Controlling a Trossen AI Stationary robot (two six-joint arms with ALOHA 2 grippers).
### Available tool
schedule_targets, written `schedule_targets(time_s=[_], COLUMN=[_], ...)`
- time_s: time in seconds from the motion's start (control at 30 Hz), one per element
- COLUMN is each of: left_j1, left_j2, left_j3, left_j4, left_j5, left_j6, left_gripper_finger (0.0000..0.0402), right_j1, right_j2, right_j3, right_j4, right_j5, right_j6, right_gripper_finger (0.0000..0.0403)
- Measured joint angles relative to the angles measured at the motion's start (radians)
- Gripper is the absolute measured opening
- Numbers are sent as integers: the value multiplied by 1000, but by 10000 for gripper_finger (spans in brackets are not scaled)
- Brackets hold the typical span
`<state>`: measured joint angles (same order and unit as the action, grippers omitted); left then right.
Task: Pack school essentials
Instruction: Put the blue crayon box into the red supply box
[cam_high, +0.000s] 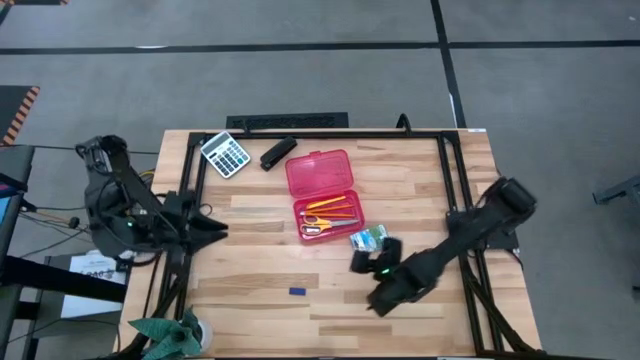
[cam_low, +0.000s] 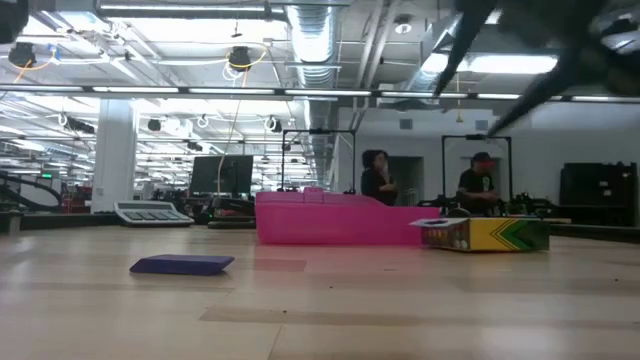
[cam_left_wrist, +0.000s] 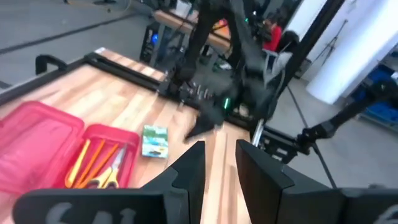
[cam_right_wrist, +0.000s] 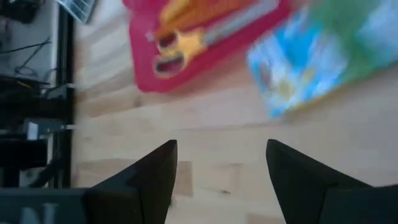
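Green-and-white crayon packet (cam_high: 367, 238) lies just right of pink plastic case (cam_high: 322, 190); right gripper (cam_high: 364, 262) empty, fingers spread; centre jaws over packet before closing.

We note a table (cam_high: 400, 180) of pale wood planks, smooth and matt, edged by a black metal-looking frame (cam_high: 448, 170). The pink case (cam_high: 322, 190) reads as glossy plastic; the scissors (cam_high: 322, 223) show yellow plastic handles. The green-and-white packet (cam_high: 367, 238) looks like printed card, slightly shiny.
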<state>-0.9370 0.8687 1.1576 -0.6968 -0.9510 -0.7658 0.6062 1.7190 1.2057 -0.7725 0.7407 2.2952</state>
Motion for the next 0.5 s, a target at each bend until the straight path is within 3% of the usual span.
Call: schedule_targets(time_s=[0.07, 0.23, 0.3, 0.4, 0.5], left_j1=[41, 196, 280, 422, 549], left_j2=[17, 80, 105, 152, 215], left_j3=[0, -8, -46, -141, -259], left_j4=[10, 76, 172, 395, 617], left_j5=[37, 103, 211, 442, 606], left_j6=[-2, -14, -2, -4, -97], left_gripper_finger=[83, 83, 83, 83, 83], right_j1=[11, -14, -45, -94, -138], right_j2=[-87, -222, -247, -291, -367], right_j3=[1, 1, 0, -27, -132], right_j4=[-124, -548, -654, -680, -520], right_j5=[-3, -144, -164, -168, -209], right_j6=[-18, -39, -78, -190, -340], right_gripper_finger=[254, 254, 254, 254, 254])
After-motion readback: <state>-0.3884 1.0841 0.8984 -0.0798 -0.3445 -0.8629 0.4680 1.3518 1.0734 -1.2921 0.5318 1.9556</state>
